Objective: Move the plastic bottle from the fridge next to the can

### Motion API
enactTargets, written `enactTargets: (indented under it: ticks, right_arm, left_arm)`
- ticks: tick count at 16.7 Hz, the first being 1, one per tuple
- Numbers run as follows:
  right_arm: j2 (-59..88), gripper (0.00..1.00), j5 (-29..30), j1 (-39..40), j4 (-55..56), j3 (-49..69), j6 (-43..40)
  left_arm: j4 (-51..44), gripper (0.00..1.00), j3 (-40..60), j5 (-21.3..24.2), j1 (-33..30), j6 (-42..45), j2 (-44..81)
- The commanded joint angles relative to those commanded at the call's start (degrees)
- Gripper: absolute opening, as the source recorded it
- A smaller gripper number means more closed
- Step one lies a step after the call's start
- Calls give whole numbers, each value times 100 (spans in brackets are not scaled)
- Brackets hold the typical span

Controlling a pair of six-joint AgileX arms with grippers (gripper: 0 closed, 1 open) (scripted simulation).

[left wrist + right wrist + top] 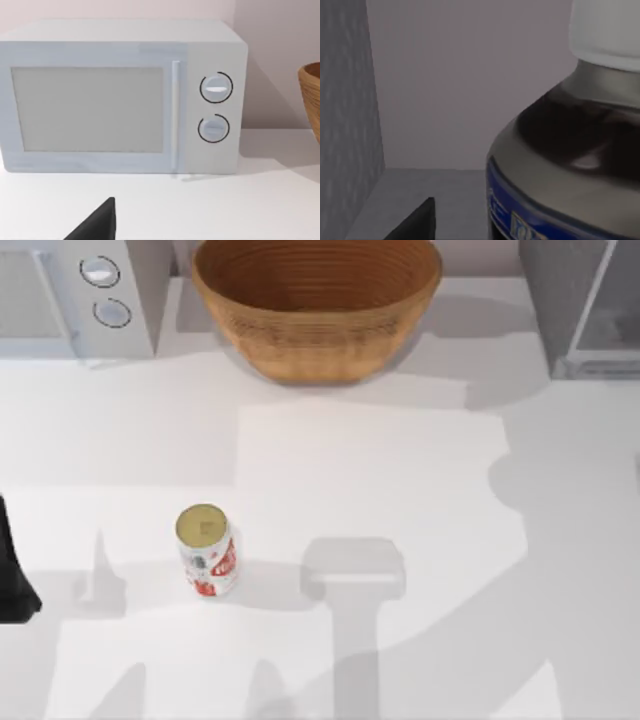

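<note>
White microwave [122, 97] beside wicker basket [311, 97].

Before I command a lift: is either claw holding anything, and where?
No, neither is. The right wrist view sits close beside the plastic bottle in the fridge, no grip visible.

From my right wrist camera the clear plastic bottle of dark drink [560, 150] runs off the frame, white cap and blue label cut short. Overhead, the tall grey fridge [585, 305], white microwave [70, 295] and woven basket [315, 300] are cropped.
</note>
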Motion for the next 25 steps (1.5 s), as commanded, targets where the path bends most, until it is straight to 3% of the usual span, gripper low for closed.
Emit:
enactTargets:
  ticks: [4, 17, 25]
  right_arm:
    - [14, 100, 3, 4, -13, 25, 0]
    - [14, 2, 3, 4, -13, 25, 0]
    - [14, 0, 3, 4, -13, 25, 0]
  left_arm:
    - [0, 100, 0, 0, 0, 0, 0]
    - [0, 100, 0, 0, 0, 0, 0]
    - [0, 100, 0, 0, 0, 0, 0]
